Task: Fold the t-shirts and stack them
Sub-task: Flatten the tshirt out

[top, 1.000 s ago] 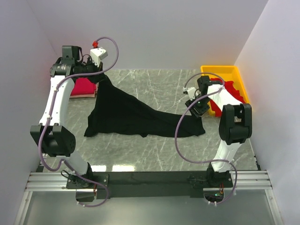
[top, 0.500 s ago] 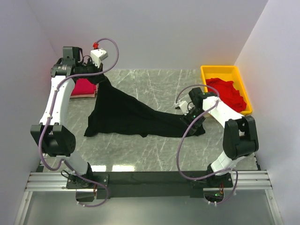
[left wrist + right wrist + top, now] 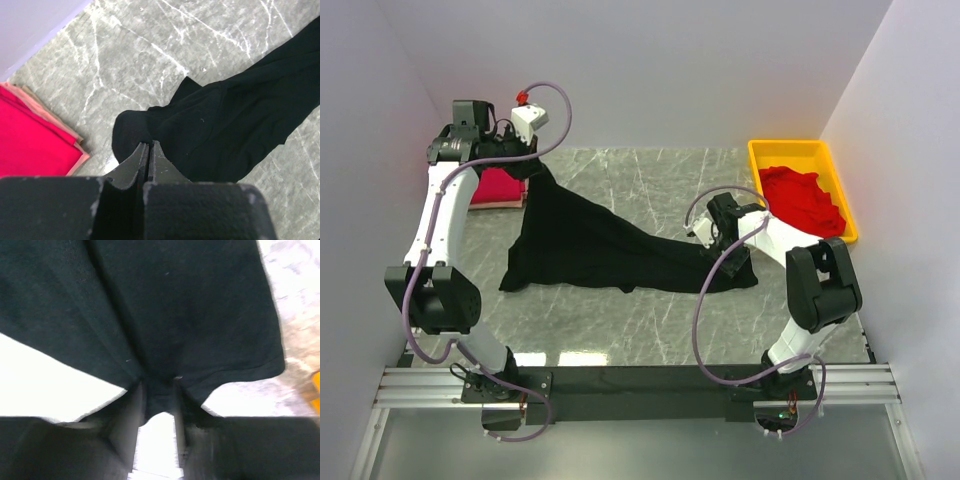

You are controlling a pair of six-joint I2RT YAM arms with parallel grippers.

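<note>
A black t-shirt (image 3: 590, 245) lies spread on the marble table, with one corner lifted at the back left. My left gripper (image 3: 533, 165) is shut on that corner; in the left wrist view its jaws (image 3: 149, 145) are pressed together above the black cloth (image 3: 225, 130). A folded red t-shirt (image 3: 498, 187) lies beside it, and shows in the left wrist view (image 3: 30, 140). My right gripper (image 3: 730, 255) is low at the shirt's right end. Its jaws (image 3: 159, 387) stand apart, with the edge of the black cloth (image 3: 175, 305) between them.
A yellow tray (image 3: 790, 148) at the back right holds crumpled red t-shirts (image 3: 805, 200). White walls close in the back and both sides. The right arm's elbow stands close to the tray.
My right gripper has moved left and down from beside the yellow tray onto the black shirt's right end. The left gripper has stayed put, holding the raised corner.
</note>
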